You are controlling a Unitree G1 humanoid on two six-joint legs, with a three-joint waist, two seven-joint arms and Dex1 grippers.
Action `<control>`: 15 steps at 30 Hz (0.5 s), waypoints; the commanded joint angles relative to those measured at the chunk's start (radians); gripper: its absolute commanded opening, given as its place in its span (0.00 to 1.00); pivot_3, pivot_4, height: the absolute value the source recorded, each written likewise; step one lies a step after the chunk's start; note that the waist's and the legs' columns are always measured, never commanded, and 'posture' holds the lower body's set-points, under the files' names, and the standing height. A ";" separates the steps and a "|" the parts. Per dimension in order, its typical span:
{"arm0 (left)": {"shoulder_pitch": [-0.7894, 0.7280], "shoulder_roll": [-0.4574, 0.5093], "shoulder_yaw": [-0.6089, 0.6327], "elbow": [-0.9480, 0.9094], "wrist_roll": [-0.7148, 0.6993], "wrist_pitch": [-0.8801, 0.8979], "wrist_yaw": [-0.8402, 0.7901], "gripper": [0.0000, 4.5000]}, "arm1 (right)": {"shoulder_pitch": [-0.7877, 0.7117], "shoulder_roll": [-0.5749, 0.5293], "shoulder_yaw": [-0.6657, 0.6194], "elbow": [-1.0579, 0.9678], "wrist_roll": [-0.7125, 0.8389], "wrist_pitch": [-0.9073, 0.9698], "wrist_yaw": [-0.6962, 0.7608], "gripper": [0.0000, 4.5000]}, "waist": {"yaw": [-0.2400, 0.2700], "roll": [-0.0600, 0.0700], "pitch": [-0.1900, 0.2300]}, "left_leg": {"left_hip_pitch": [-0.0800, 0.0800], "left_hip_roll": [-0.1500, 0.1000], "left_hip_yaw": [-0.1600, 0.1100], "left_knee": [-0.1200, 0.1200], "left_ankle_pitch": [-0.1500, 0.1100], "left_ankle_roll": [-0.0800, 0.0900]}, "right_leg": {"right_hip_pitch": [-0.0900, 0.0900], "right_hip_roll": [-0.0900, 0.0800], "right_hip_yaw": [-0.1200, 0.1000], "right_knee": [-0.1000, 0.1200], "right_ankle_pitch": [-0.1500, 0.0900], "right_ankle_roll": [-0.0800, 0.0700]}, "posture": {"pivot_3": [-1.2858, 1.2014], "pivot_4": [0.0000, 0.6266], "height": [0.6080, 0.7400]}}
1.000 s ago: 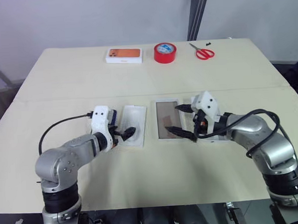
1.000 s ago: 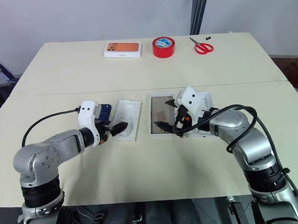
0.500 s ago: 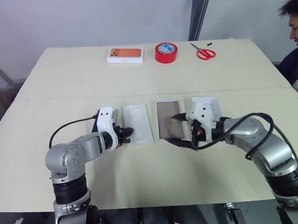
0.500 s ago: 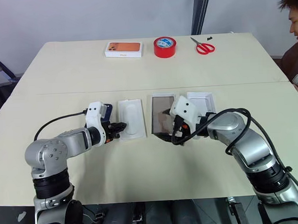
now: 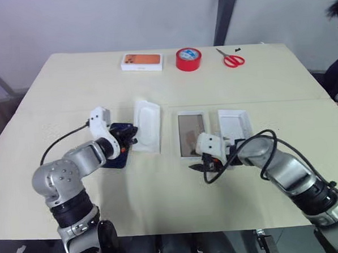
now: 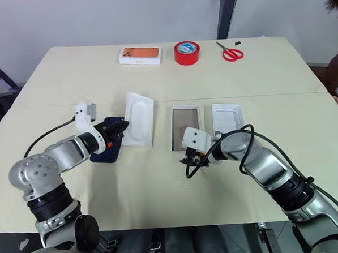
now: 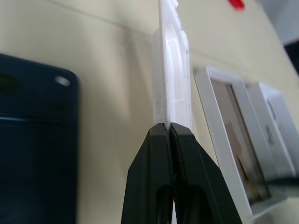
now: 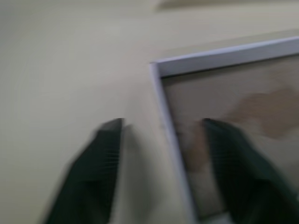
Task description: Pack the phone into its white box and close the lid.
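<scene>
the left claw is pinched tight on the left edge of a thin white moulded insert, holding it tilted up off the bench, a little left of the frame's centre in the left eye view. just left of the insert, the phone lies flat on the bench, dark navy, partly behind that claw's wrist.

the white box sits near the middle of the frame, a shallow tray with a brownish lining. the right claw is down at the box's near left corner, partly spread, one finger on the bench outside the rim and the other over the lining; it grips nothing. just right of the box lies a second white tray.

along the upper edge of the bench: a white box with an orange phone picture, a red tape roll and red scissors.
</scene>
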 commanded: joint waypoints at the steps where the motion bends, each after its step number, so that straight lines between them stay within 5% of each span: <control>1: -0.036 -0.001 0.059 -0.032 -0.039 0.025 0.004 0.00 | -0.029 0.015 0.023 -0.043 -0.027 -0.028 0.024 0.13 | -0.001 0.000 0.000 | 0.000 0.000 0.000 0.000 0.000 0.000 | 0.000 0.000 0.000 0.000 0.000 0.000 | 0.52 0.24 0.84; 3: -0.046 -0.006 0.084 -0.035 -0.044 0.041 0.006 0.00 | -0.036 0.031 0.048 -0.053 -0.046 -0.032 0.027 0.01 | -0.001 0.000 0.000 | 0.000 0.000 0.000 0.000 0.000 0.000 | 0.000 0.000 0.000 0.000 0.000 0.000 | 0.52 0.24 0.84; 14: -0.086 -0.087 0.173 -0.027 -0.155 0.123 0.041 0.00 | -0.116 0.179 0.127 0.029 -0.147 -0.094 0.009 0.01 | -0.004 -0.001 0.000 | 0.000 0.000 0.000 0.000 0.001 -0.002 | 0.000 0.001 0.000 0.001 0.000 0.000 | 0.52 0.24 0.84; 15: -0.083 -0.092 0.170 -0.026 -0.168 0.123 0.054 0.00 | -0.117 0.182 0.122 0.025 -0.140 -0.083 0.019 0.07 | -0.002 -0.001 0.000 | 0.000 0.000 0.000 0.000 0.001 -0.002 | 0.000 0.001 -0.001 0.001 0.000 0.000 | 0.52 0.24 0.84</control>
